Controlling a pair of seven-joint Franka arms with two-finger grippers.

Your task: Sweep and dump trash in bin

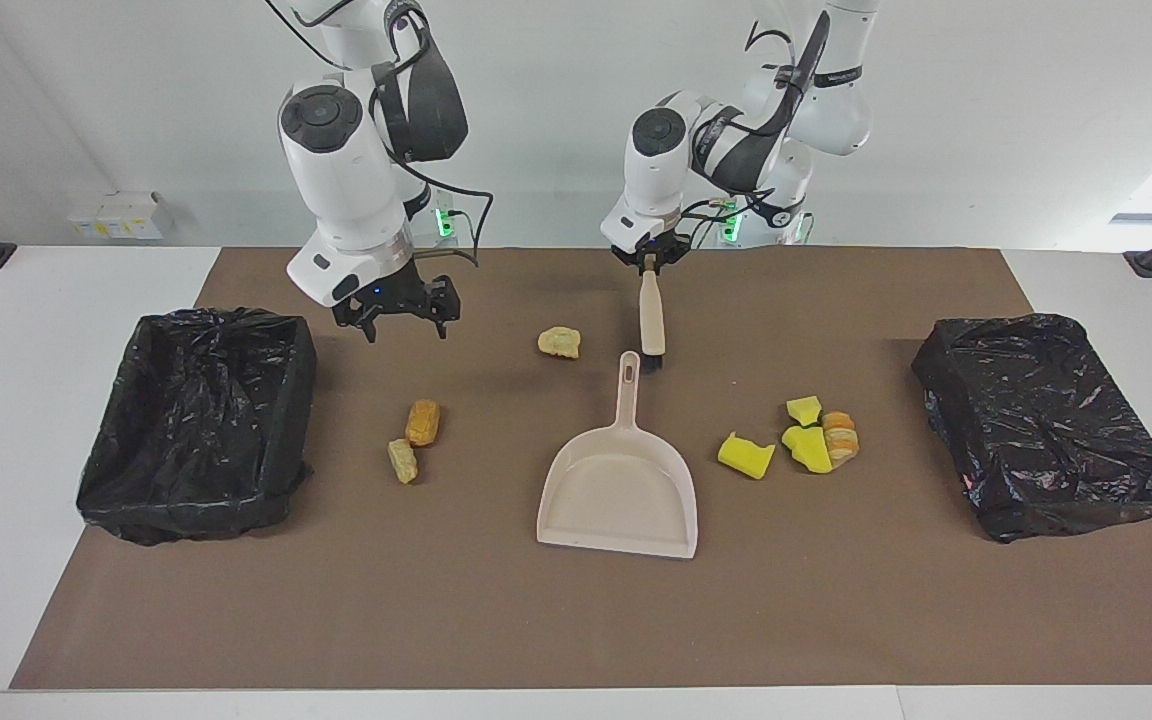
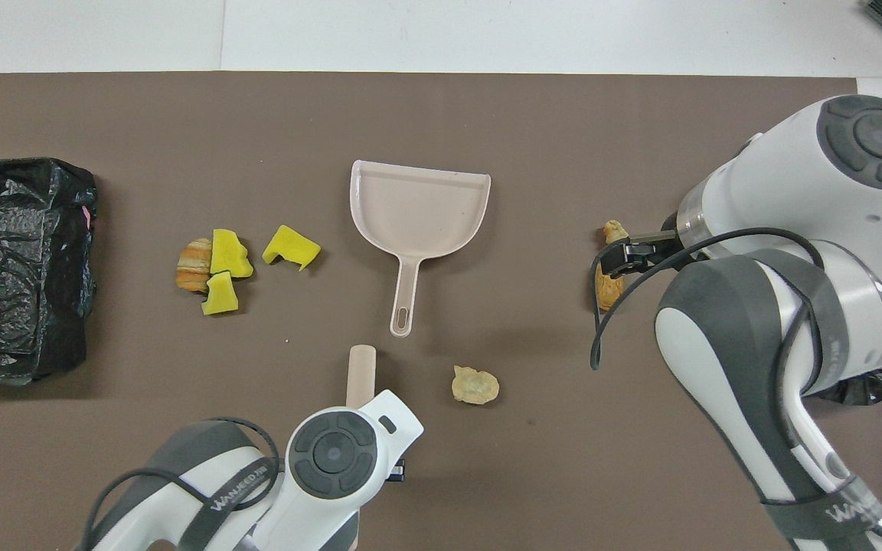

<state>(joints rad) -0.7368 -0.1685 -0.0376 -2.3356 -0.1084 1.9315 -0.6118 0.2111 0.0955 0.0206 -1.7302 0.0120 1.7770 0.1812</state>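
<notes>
Beige brush (image 1: 649,318) hangs bristles-down from my left end effector (image 1: 648,263), clenched on the handle top so the head can drag scraps along the counter (image 1: 836,600). Facing view: dustpan (image 1: 620,478) lies just below the brush tip, mouth away from me, ready to receive. Trash: pale crinkled piece (image 1: 559,342) beside the brush, toward the right arm's end; yellow foam chunks (image 1: 781,443) with a bread lump (image 1: 840,436) past the pan toward my left arm's end; two orange lumps (image 1: 414,438) under my right end effector (image 1: 395,318), which hovers released, waiting. Bins (image 1: 198,420) sit at both counter ends, so either pile has a short trip.

Overhead view: left end effector is hidden under its wrist; brush head (image 2: 360,375) pokes out toward the dustpan handle (image 2: 404,295). Crinkled piece (image 2: 475,385) lies just beside. Right end effector (image 2: 628,256) covers the orange lumps (image 2: 609,279). Nothing swept yet, I judge.
</notes>
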